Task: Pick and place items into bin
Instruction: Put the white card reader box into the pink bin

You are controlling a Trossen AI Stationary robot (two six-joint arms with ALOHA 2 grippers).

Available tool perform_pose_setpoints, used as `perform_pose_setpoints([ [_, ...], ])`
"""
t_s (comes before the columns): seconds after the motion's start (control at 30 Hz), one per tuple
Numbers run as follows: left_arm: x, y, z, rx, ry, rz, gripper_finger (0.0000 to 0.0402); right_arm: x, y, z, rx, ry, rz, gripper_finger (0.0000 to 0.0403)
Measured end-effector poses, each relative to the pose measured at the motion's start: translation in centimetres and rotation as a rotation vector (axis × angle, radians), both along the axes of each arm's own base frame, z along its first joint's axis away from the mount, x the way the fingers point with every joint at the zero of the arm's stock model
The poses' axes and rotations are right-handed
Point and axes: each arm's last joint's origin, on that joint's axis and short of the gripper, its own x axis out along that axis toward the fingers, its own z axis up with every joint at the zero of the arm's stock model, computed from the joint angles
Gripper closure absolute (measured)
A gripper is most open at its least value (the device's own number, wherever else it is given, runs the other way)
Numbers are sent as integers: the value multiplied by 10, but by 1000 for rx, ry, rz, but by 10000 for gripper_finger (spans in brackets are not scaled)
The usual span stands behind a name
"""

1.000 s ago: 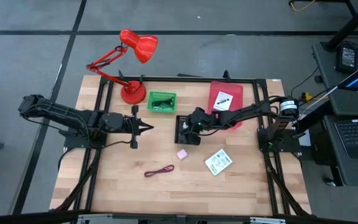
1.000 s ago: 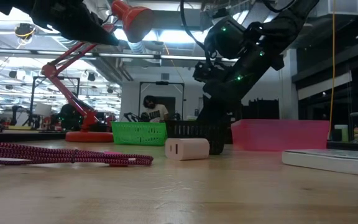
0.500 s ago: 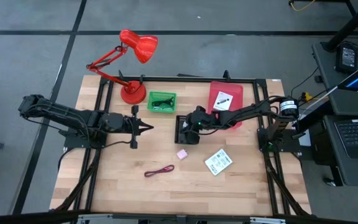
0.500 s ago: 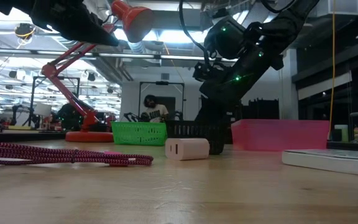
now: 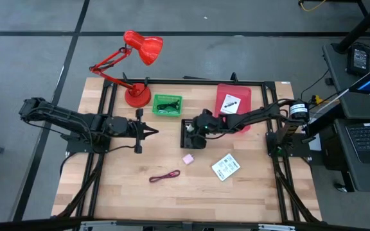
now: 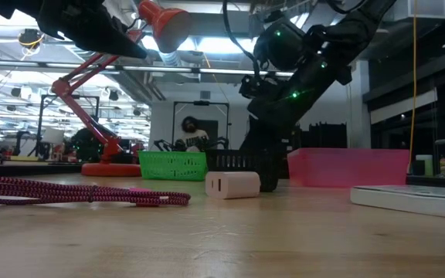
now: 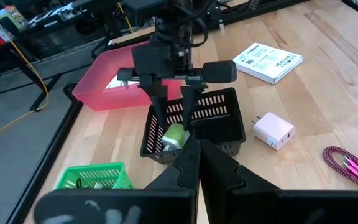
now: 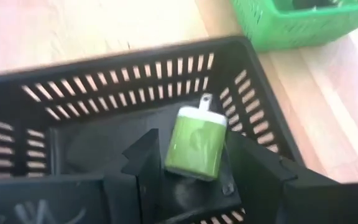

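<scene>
My right gripper [image 7: 175, 124] is open and points down into the black slotted bin [image 7: 225, 118], its fingers on either side of a green plug adapter [image 8: 196, 144] lying on the bin floor. My left gripper [image 5: 151, 133] is shut and hovers left of that bin. A pink cube charger [image 5: 188, 158] and a maroon cord [image 5: 164, 176] lie flat on the table. One white printed packet [image 5: 225, 167] lies on the wood. Another white packet [image 5: 230, 102] lies in the pink tray [image 5: 243, 96]. A black cord sits in the green basket [image 5: 167, 104].
The red desk lamp [image 5: 137, 58] stands at the far left corner, its base beside the green basket. Black frame rails [image 5: 108, 115] run along the table's sides. Bare wood lies along the near edge. A person [image 6: 191, 133] shows in the room beyond the table.
</scene>
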Motion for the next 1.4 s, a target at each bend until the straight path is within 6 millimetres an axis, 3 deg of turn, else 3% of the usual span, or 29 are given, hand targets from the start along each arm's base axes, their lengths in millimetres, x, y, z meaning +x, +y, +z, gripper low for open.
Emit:
perform_pose_setpoints([
  [0.37,0,0,0,0,0,0,398,10,14,48,-39,-35,78,234],
  [0.53,0,0,0,0,0,0,398,-3,26,76,-29,-86,99,238],
  [0.67,0,0,0,-14,-3,5,398,-21,37,100,-21,-103,121,264],
  [0.83,2,-2,-1,-39,1,-50,398,-36,53,115,-3,-109,153,329],
  [1.0,9,-6,-6,-83,24,-127,398,-50,68,100,-2,-168,115,396],
  [1.2,27,-9,-15,-122,11,-128,398,-80,78,69,79,-258,60,394],
  [1.4,47,-13,-28,-170,7,-110,398,-108,84,62,149,-295,60,400],
])
